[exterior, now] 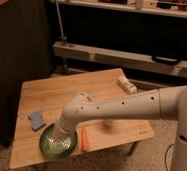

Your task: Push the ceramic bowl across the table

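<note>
One gripper (pixel 59 135) over ceramic bowl (pixel 49 149), near table (pixel 52 92) front edge

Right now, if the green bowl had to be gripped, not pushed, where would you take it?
Probably the rim on its near-left side, from above: the ceramic bowl is wide and shallow, too broad to span; an orange stick lies close on its right, and the gripper hangs over its middle.
</note>
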`<state>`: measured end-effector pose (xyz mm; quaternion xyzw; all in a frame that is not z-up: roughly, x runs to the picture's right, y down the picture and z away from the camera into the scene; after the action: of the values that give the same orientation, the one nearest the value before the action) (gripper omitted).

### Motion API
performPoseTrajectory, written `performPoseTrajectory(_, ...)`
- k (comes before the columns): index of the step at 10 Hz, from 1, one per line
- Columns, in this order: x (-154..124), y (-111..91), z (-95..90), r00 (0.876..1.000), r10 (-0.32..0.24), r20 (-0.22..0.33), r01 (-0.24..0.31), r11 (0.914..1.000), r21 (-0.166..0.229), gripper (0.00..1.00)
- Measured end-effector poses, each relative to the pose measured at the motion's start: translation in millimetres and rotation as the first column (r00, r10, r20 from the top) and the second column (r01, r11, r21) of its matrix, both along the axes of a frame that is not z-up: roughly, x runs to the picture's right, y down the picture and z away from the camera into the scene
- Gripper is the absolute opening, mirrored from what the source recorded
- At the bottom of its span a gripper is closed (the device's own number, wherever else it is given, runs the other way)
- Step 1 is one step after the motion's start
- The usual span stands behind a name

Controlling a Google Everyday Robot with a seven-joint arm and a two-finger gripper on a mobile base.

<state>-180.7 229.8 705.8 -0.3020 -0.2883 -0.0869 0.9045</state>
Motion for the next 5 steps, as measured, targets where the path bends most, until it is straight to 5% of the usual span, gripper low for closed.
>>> performPoseTrajectory(3, 1.1, -32.0, 40.3, 0.994, -0.032, -0.101, 0.036, 0.9989, 0.032, 0.00)
performPoseTrajectory(5, -2.0, -36.3, 60.0, 0.984, -0.080, -0.158, 0.082, 0.9967, 0.004, 0.00)
